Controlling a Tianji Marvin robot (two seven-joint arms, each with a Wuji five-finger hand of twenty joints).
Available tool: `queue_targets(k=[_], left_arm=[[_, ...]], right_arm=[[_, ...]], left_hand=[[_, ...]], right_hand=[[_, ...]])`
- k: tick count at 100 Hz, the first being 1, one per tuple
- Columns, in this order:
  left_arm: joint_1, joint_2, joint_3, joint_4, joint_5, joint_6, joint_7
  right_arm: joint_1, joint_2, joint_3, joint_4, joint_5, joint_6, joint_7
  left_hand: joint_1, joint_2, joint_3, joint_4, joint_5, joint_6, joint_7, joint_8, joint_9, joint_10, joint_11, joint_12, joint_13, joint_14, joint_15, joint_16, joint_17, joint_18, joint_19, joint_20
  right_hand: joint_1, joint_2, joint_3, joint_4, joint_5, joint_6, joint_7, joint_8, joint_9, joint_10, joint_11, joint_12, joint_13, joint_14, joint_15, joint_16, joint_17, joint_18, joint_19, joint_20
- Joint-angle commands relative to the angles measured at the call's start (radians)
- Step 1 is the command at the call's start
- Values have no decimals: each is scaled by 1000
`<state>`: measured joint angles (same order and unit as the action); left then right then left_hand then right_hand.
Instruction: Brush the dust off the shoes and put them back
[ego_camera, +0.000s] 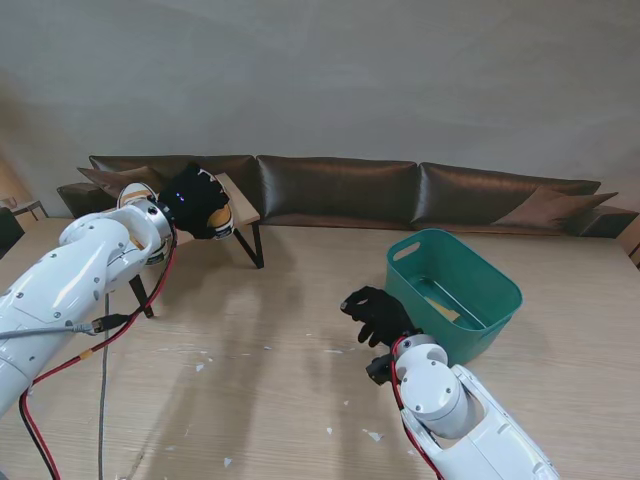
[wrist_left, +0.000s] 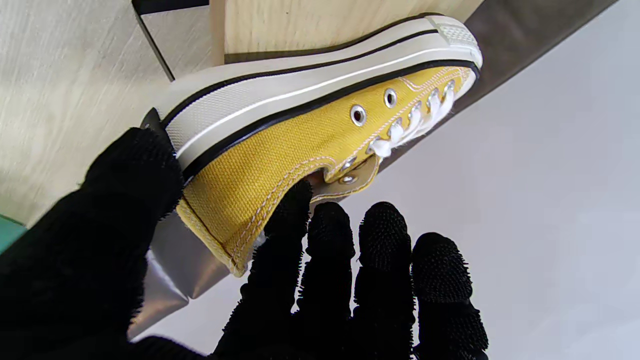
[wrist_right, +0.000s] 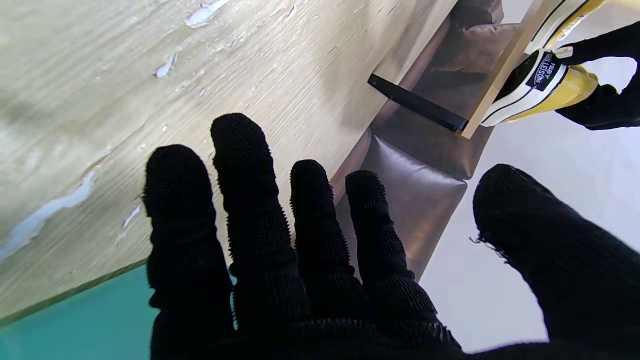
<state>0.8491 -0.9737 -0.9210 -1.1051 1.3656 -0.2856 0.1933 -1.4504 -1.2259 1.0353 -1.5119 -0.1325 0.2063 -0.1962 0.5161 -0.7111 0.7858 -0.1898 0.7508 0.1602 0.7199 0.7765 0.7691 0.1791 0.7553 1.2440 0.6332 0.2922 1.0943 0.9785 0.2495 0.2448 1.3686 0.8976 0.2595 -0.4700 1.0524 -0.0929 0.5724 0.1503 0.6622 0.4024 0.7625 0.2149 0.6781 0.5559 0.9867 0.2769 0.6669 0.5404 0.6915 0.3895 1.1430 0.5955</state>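
**Yellow shoe in left hand's grasp at the rack; right hand empty by the basin**

Stand view: left hand (ego_camera: 198, 203) raised over a small wooden rack (ego_camera: 243, 212) at the far left of the table (ego_camera: 280, 330), closed around a shoe (ego_camera: 222, 222) of which only a sliver of pale sole and yellow shows. Right hand (ego_camera: 377, 314) low over the table, just beside a green basin (ego_camera: 495, 282), fingers spread, holding nothing. White flecks (ego_camera: 372, 435) scattered across the near tabletop. Dark sofa (ego_camera: 340, 190) along the far edge.

Left wrist view, not available from the stand: shoe (wrist_left: 320, 130) identified as a yellow canvas sneaker with white laces, silver eyelets and a cream sole edged in black, sole against the wooden rack shelf (wrist_left: 320, 25). Thumb (wrist_left: 135, 170) pressed at the heel end, fingertips (wrist_left: 292, 210) at the collar opening.

Right wrist view: open fingers (wrist_right: 240, 200) apart over bare wood, with a strip of basin (wrist_right: 75, 325) behind them. Heel patch of the shoe (wrist_right: 542, 75) with lettering visible only here, gloved left hand (wrist_right: 607, 75) wrapped round it.

Count: one shoe in the left hand; a second on the rack. One rack, one basin. Contents of the basin too indistinct to identify.
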Motion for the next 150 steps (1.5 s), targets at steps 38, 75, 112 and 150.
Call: queue_targets(k=[38, 75, 112, 150], left_arm=[[37, -2, -85, -85, 13, -11, -113], [138, -13, -216, -245, 41, -41, -81], [323, -82, -283, -507, -398, -54, -254], [537, -127, -198, -612, -781, 121, -259]], right_arm=[[-2, -7, -4, 0, 12, -3, 14], [-6, -7, -5, -3, 4, -23, 5], [-54, 3, 27, -68, -43, -77, -19], [-191, 36, 128, -220, -115, -144, 7]], left_hand=[[2, 78, -7, 69, 10, 94, -276, -157, -29, 50, -60, -48, -72, 37, -35, 9, -36, 12, -29, 44], [2, 308, -276, 117, -147, 119, -533, -366, -146, 134, -552, -680, -247, 80, -587, -322, -205, 15, -268, -107], [66, 350, -337, 126, -121, 86, -537, -374, -144, 115, -652, -862, -219, 77, -835, -517, -192, 47, -590, -306], [126, 342, -351, 127, -147, 74, -576, -408, -184, 110, -678, -931, -248, 80, -928, -605, -195, 55, -780, -396]], right_hand=[[-12, 26, 2, 17, -33, 5, 15, -13, 19, 5, 10, -15, -8, 15, 15, 9, -262, 21, -7, 17], [-15, 20, 0, 16, -34, -2, 13, -14, -2, 4, 6, -16, -19, 11, 10, 7, -263, 19, -7, 17], [-29, 1, -25, 13, -50, -45, 0, -14, -110, -20, 0, -14, -124, 1, -18, -1, -310, 10, -29, 16], [-37, -4, -66, 18, -72, -85, -33, 1, -193, -69, -45, -41, -237, -17, -181, -83, -384, 3, -196, -20]])
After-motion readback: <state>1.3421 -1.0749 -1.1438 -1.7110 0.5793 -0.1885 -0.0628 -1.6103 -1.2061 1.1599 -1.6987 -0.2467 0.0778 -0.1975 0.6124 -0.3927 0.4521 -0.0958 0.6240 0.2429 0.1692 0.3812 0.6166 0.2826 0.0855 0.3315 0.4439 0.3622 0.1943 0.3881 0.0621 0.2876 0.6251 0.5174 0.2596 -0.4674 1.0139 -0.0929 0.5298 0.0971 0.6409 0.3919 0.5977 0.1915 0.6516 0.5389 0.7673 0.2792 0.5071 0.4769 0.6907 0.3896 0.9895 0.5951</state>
